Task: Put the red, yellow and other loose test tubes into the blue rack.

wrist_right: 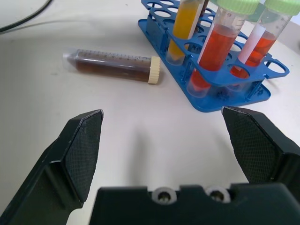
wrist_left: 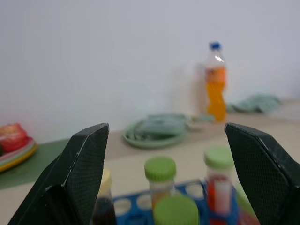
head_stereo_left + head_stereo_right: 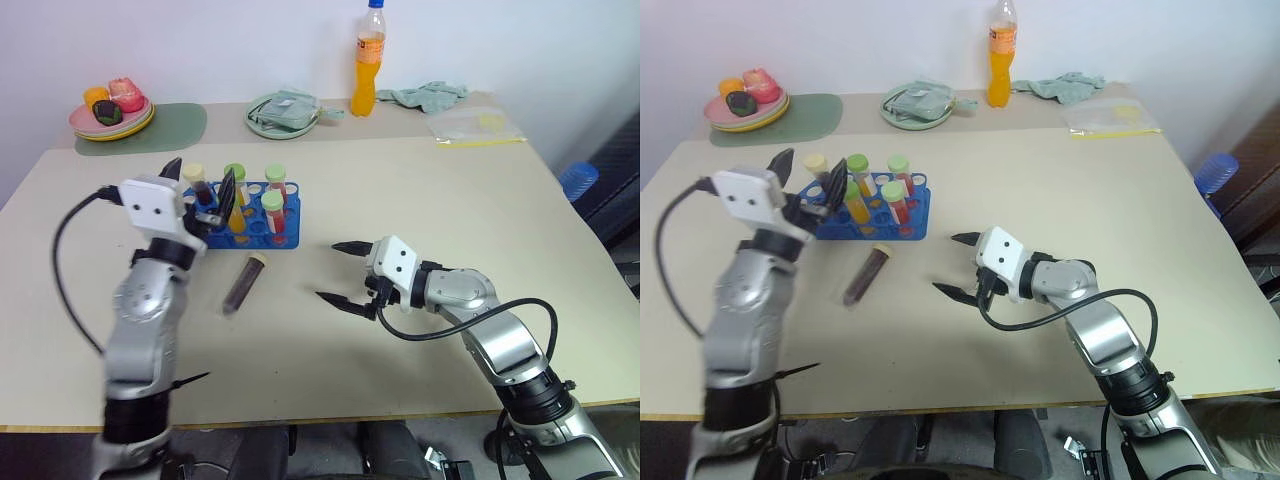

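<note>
One loose tube [image 3: 244, 283] lies flat on the table [image 3: 420, 200], just in front of the blue rack [image 3: 283, 238], its cream cap pointing toward the rack and its dark liquid filling most of the barrel. Five tubes already stand upright in the rack: two with yellow-orange liquid, two with red, all green-capped, and one dark with a cream cap at the far left corner.

Above the rack's left end, the left gripper [image 3: 200, 185] hangs with its fingers spread wide and nothing between them. Right of the lying tube and a little apart from it, the right gripper [image 3: 337, 272] hovers low over the table, jaws fully apart and empty, aimed toward the tube.

Picking up this last tube looks like the step in hand. A good grasp would probably take it across the barrel near the capped end, so that it can be swung upright with the pointed tip down. An empty hole away from the standing tubes seems safest, since bumping them could tip the light rack.
</note>
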Motion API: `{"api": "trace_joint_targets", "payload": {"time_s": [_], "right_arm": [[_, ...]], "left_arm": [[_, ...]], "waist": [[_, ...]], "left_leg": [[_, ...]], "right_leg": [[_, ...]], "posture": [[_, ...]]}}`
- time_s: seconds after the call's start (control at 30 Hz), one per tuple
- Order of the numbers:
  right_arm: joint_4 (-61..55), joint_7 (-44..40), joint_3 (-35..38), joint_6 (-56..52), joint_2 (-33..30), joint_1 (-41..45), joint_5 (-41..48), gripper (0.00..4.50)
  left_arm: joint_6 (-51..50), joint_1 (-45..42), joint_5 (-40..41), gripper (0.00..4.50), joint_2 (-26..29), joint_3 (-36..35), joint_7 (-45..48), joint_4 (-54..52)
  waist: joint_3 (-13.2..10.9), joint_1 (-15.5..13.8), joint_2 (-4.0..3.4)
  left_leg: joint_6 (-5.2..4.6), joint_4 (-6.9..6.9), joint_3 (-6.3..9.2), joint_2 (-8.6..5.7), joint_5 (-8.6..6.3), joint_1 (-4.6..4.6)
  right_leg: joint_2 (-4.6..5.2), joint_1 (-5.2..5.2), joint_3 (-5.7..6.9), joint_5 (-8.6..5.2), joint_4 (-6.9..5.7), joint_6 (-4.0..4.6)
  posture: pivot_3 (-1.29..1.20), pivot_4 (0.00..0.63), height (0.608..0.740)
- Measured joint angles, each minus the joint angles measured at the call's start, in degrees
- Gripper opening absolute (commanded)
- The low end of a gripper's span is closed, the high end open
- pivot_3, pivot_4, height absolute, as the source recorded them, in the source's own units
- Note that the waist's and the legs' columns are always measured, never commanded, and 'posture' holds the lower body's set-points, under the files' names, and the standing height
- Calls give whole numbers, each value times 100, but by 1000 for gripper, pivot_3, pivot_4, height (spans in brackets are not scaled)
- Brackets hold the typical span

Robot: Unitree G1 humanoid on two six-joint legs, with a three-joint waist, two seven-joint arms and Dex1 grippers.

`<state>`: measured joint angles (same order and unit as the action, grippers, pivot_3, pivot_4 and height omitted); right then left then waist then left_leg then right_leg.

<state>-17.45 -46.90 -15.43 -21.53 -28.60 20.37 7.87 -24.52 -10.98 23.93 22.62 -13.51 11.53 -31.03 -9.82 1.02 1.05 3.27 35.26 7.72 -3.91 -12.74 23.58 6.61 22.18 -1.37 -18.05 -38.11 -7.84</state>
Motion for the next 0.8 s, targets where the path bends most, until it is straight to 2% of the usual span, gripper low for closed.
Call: {"api": "trace_joint_targets", "payload": {"time_s": [0.03,0.07,0.13,0.2,0.3,0.4,0.53,0.67,0.8], "right_arm": [[2,-46,13,9,-34,1,18,4500],[11,-148,15,10,-144,3,41,4500],[36,-336,71,-6,-369,2,101,4500],[42,-548,152,-21,-597,9,194,4500],[68,-751,207,3,-726,56,244,4500],[94,-820,233,22,-802,65,245,4500],[78,-788,243,19,-791,33,243,4500],[-90,-677,222,-28,-753,-90,240,4500],[-182,-588,223,-76,-750,-252,232,4500]], "left_arm": [[-531,110,349,4297,249,-117,52,-237],[-1334,237,641,4297,736,-169,86,-490],[-2607,304,913,4297,1377,-152,62,-694],[-4222,-52,1147,4297,1890,45,-53,-737],[-6092,-1084,1505,4297,1846,313,-173,-563],[-6731,-1604,1915,4297,1966,854,-471,-1],[-6751,-2173,2374,4297,1815,1457,-961,710],[-6751,-2477,2818,3062,1528,1911,-1438,1248],[-6751,-2566,3207,1090,1544,2027,-1853,1455]], "waist": [[0,0,0],[0,-4,-1],[-1,-11,-2],[-2,-28,-1],[-2,-20,1],[-2,42,1],[-2,-1,1],[-3,-20,2],[-3,10,2]], "left_leg": [[-2,1,2,0,-1,-2],[-2,1,2,-1,-1,-2],[-6,1,1,-3,-3,-4],[-7,4,0,-4,-4,-5],[-6,7,1,-5,-4,-11],[-5,-4,6,0,-3,-16],[-3,-1,10,-2,-2,-13],[-3,0,9,-7,-2,-12],[-2,-3,6,-6,-2,-11]], "right_leg": [[0,-3,-1,0,0,0],[0,-4,0,-1,0,-1],[0,-8,-1,-2,0,-3],[-3,-16,7,-3,0,-4],[-3,-30,17,-4,3,-6],[-3,-20,6,-5,2,-5],[1,-19,5,-5,3,-4],[8,-19,4,-5,4,-5],[7,-10,-2,-5,0,-5]], "posture": [[0,150,740],[0,150,740],[0,150,740],[0,150,740],[0,150,740],[0,150,740],[0,150,740],[0,150,740],[0,150,740]]}}
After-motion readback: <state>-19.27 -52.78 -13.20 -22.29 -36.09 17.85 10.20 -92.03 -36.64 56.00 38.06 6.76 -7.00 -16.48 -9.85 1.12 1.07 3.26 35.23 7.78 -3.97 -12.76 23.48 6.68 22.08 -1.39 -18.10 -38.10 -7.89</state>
